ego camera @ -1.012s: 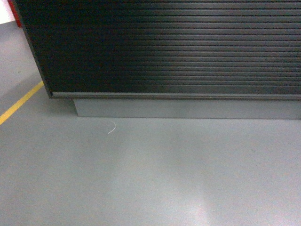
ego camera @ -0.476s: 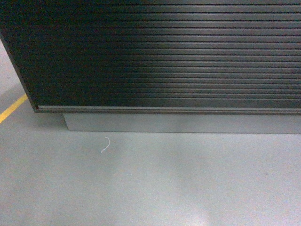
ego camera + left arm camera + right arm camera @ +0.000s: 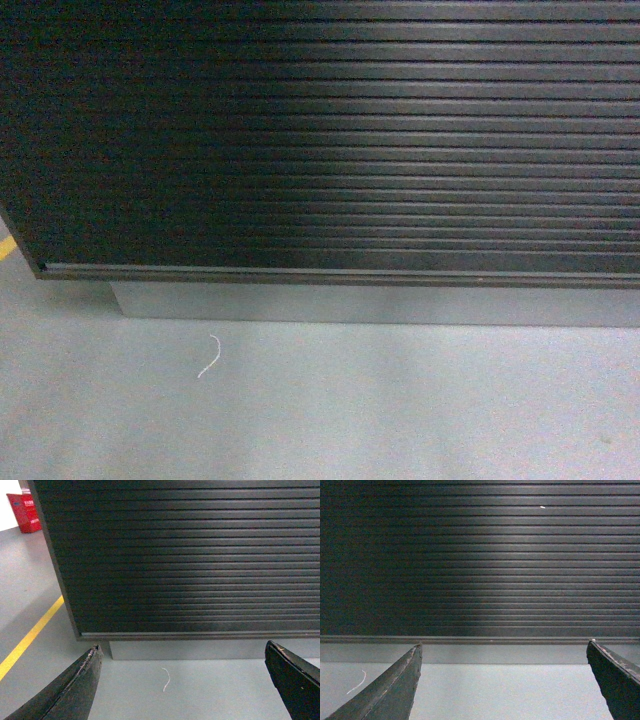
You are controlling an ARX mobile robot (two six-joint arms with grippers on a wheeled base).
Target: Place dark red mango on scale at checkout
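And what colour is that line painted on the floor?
Yellow. The floor line shows best in the left wrist view.

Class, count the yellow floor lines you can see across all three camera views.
1: the yellow floor line runs along the grey floor left of the checkout in the left wrist view; its sliver shows at the head view's left edge. Others may lie outside the views.

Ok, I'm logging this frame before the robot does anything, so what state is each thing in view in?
left gripper: open, empty, aimed at the counter front.
right gripper: open, empty, aimed at the counter front.
checkout: only its ribbed front and grey base show; top out of view.
white thread: lying loose on the floor by the base.
red box: standing on the floor past the counter's corner.
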